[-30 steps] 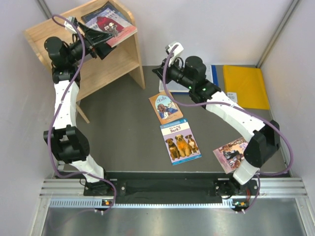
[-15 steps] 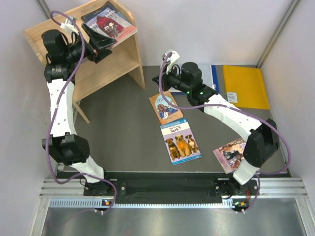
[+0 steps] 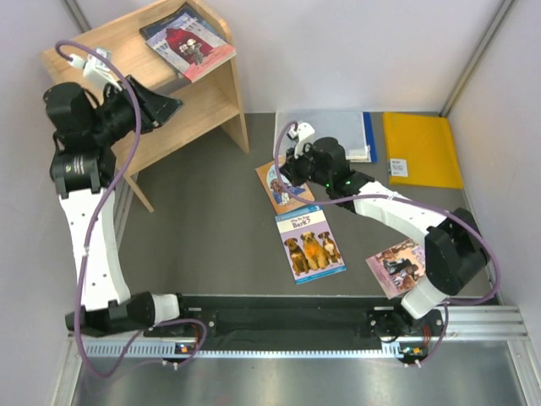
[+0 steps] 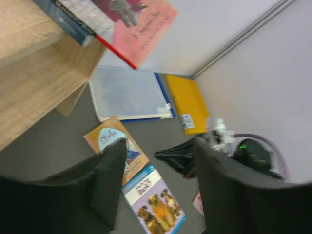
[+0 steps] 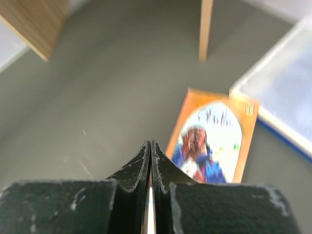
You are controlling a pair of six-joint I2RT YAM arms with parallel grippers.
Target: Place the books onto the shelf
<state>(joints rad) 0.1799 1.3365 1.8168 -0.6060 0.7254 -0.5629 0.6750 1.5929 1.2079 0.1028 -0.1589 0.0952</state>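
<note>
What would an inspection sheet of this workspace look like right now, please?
Surface: dark grey mat, no spills seen.
Job's things: wooden shelf carries the maroon-red book lying on the dark blue book; orange-brown book, dog book and pink-purple book lie flat on the mat.
Clutter: grey-white folder and yellow envelope at the far edge.
Grippers: left gripper open, empty, at the shelf's front; right gripper shut, empty, over the orange-brown book.
Cables: purple cables run along both arms, no snag seen.
Surroundings: white walls; metal rail at the near edge.
</note>
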